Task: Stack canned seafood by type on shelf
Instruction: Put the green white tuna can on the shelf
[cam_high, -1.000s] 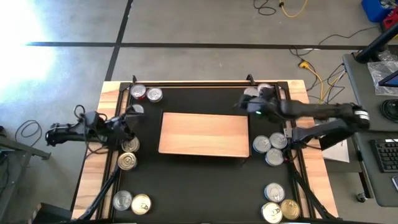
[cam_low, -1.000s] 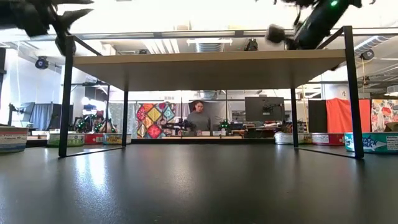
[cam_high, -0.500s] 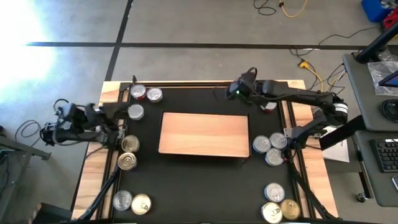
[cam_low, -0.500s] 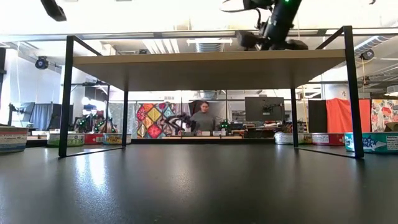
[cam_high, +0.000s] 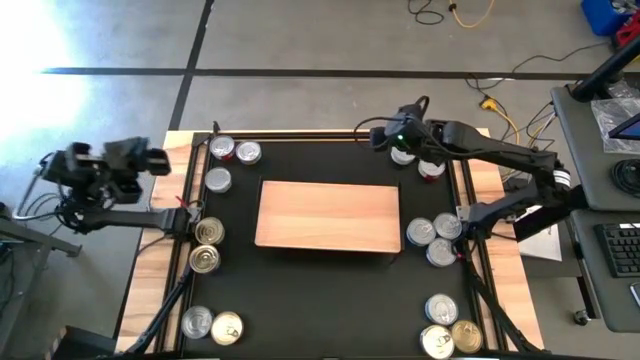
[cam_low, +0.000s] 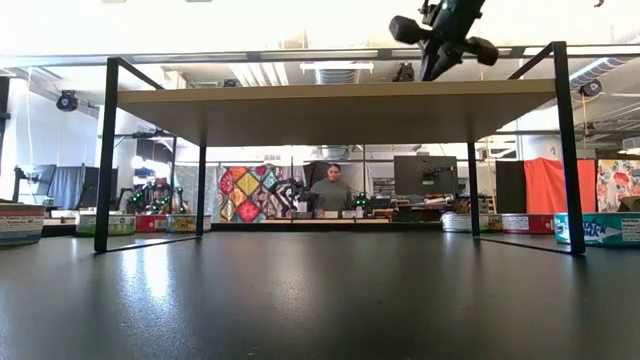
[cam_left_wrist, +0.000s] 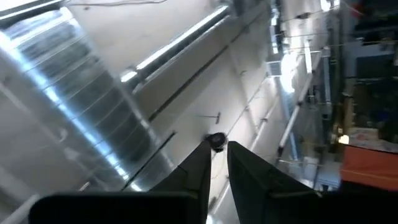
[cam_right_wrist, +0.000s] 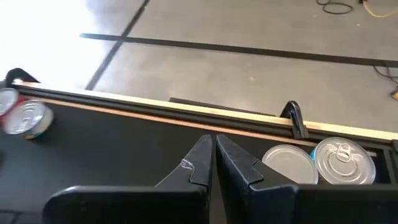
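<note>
Right gripper (cam_right_wrist: 213, 146) up over the far edge of the mat (cam_high: 320, 300), jaws clenched, nothing in them; 2 silver-lidded tins (cam_right_wrist: 345, 160) sit on the mat just beyond the tips. Left gripper (cam_left_wrist: 219, 154) lifted off the tabletop's left side, pointing at the ceiling, jaws nearly together, empty. Shelf (cam_high: 328, 215): flat pale wood board on black metal legs, top bare. Short round tins (cam_high: 433, 238) in clusters around it on the mat.
</note>
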